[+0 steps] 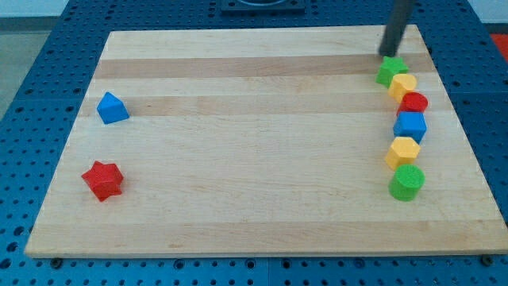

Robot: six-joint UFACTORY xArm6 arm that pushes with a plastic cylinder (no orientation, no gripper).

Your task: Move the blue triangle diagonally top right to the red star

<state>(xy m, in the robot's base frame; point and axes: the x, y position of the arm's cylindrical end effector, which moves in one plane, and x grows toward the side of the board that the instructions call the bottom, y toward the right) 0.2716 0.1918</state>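
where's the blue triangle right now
The blue triangle sits near the board's left edge in the camera view, just above the red star and apart from it. My tip is far off at the view's top right.

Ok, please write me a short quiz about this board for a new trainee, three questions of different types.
1. True or false: my tip touches the blue triangle.
2. Which block lies nearest the red star? A) green star B) blue triangle C) green cylinder
3. Fill in: the column of blocks stands at the view's ____.

Key: 1 false, it is by the green star; 2 B; 3 right.
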